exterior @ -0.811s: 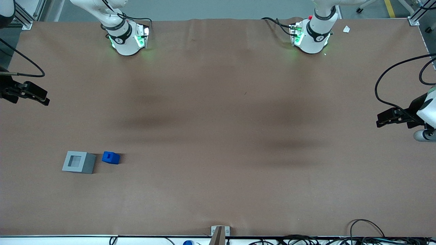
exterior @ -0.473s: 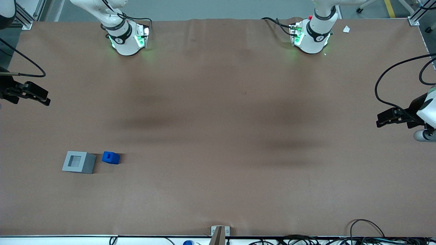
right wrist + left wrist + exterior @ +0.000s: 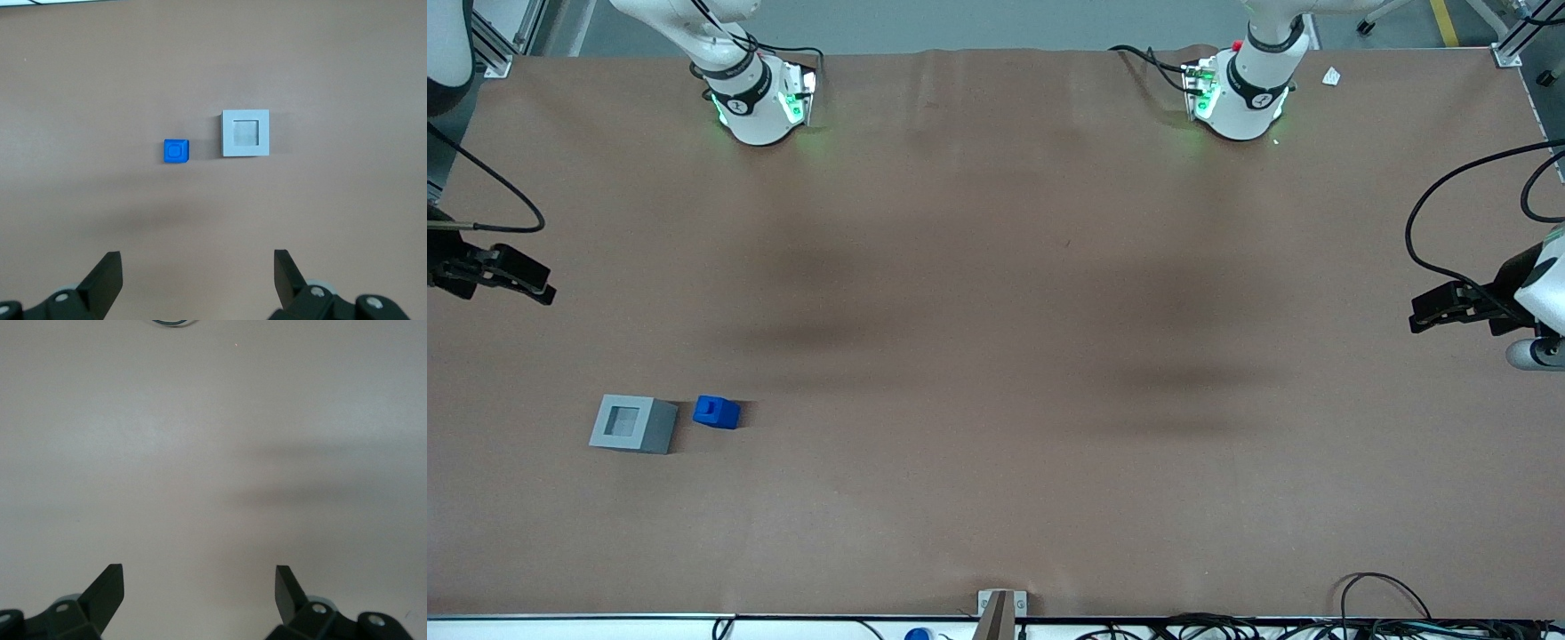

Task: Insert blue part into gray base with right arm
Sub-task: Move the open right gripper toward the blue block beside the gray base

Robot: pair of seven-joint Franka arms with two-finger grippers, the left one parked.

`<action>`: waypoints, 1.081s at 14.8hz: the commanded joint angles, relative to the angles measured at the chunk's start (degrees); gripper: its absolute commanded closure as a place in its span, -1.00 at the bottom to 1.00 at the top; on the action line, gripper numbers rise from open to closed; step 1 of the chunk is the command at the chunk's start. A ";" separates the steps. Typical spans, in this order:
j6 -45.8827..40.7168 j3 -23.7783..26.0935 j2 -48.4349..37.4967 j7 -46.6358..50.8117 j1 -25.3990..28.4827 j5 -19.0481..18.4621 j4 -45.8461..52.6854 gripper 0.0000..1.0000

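Observation:
The blue part [image 3: 716,412] [image 3: 176,151], a small bright-blue block, sits on the brown table close beside the gray base [image 3: 633,424] [image 3: 245,133]; they do not touch. The gray base shows a light-framed square recess on top with nothing in it. The right arm's gripper [image 3: 544,292] [image 3: 198,263] hangs above the table, farther from the front camera than both blocks and nearer the working arm's end. It is open, with nothing between its fingers [image 3: 107,272].
Two white arm bases [image 3: 758,98] [image 3: 1240,89] stand along the table edge farthest from the front camera. A metal bracket [image 3: 1000,609] and loose cables [image 3: 1387,613] lie at the nearest edge. Brown cover [image 3: 996,356] spans the table.
The right arm's gripper has moved nearer to the front camera, toward the blocks. The blue part and the gray base have not moved.

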 commanded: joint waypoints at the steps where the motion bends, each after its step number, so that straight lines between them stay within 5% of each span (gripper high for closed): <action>1: 0.70 0.24 3.80 0.14 -0.86 -0.12 7.11 -1.00; 3: -1.75 0.23 4.16 0.14 -0.52 -2.48 7.06 -1.00; 5: -3.16 0.58 5.65 -0.12 2.37 -8.62 6.97 -1.00; 8: -1.94 0.59 10.73 -0.91 2.83 -7.95 7.05 -1.00; 12: 3.50 0.59 16.45 -1.71 2.66 -0.77 6.70 -1.00; 14: 5.52 0.41 19.97 -1.88 0.55 9.06 6.61 -1.00; 16: 8.77 0.32 23.58 -1.88 0.45 10.78 6.44 -1.00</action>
